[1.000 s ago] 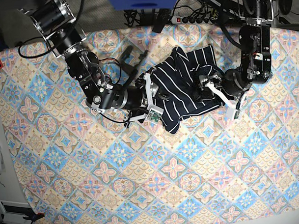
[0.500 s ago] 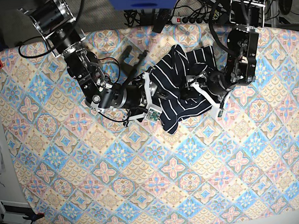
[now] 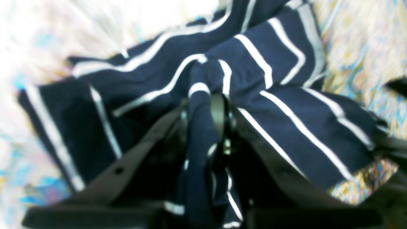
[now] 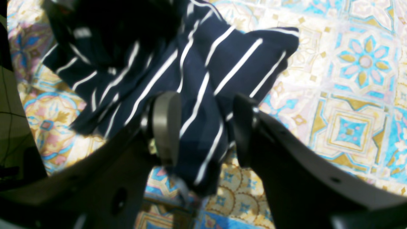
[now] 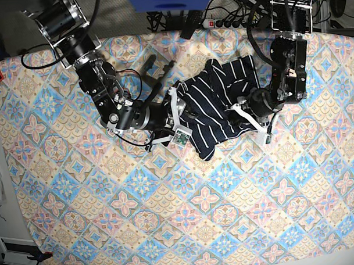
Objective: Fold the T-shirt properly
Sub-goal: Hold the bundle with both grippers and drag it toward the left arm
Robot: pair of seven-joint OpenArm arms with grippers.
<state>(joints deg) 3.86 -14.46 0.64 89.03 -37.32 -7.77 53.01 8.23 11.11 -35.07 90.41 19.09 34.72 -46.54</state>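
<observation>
On the table, draped in a pastel tile-patterned cloth (image 5: 238, 212), the striped navy T-shirt (image 5: 219, 105) lies bunched in a heap toward the far edge, between two robot arms. The left gripper (image 3: 203, 108), seen from its wrist camera, has its jaws drawn narrow on a pinched ridge of the T-shirt, fabric squeezed between the dark fingers (image 3: 217, 111) and spilling down behind them. A second ago the same jaws stood wide beside the heap's edge, with the arm slightly higher; the arm has since shifted only a little sideways and down, and its white-tipped fingers are still at the heap's edge in the base view (image 5: 249, 115). The right gripper (image 4: 203, 127) holds its jaws partly apart, as before, with a fold of the T-shirt hanging between them; the frames do not settle whether the fingers (image 4: 165, 127) press that fabric. In the base view this gripper (image 5: 179, 118) has barely shifted at the shirt's opposite edge. The garment itself has barely changed: the lower lobe still reaches down near the right gripper, and the heap looks about as wide as it did a second ago.
</observation>
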